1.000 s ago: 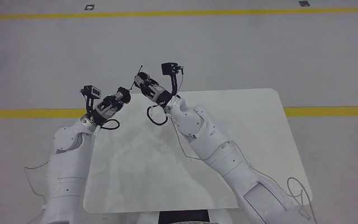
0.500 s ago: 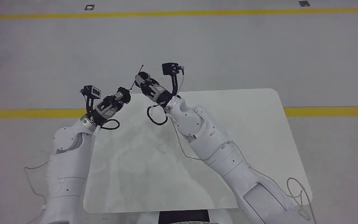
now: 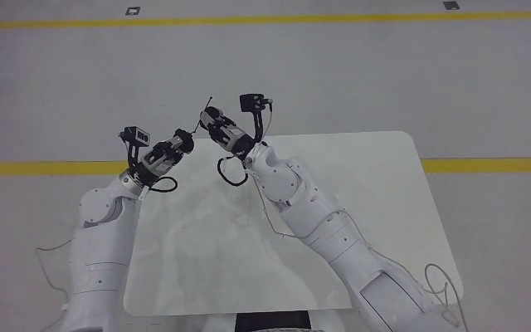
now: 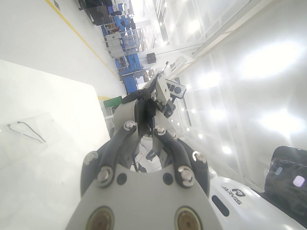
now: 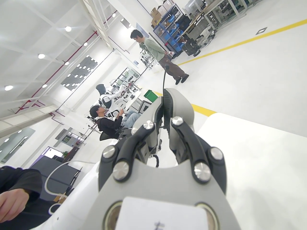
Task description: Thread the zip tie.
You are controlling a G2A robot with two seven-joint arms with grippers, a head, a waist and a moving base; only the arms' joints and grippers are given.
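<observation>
The right pincer [image 5: 165, 101] is gripping the zip tie [image 5: 164, 80], tip sticking out, likely so the clenched left pincer [image 4: 144, 106] nearby can reach it.

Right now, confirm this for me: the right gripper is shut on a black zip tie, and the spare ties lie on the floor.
One thing is wrong. The right gripper is shut on the black zip tie, but the spare ties lie on the table, not on the floor. The left wrist view shows this.
</observation>
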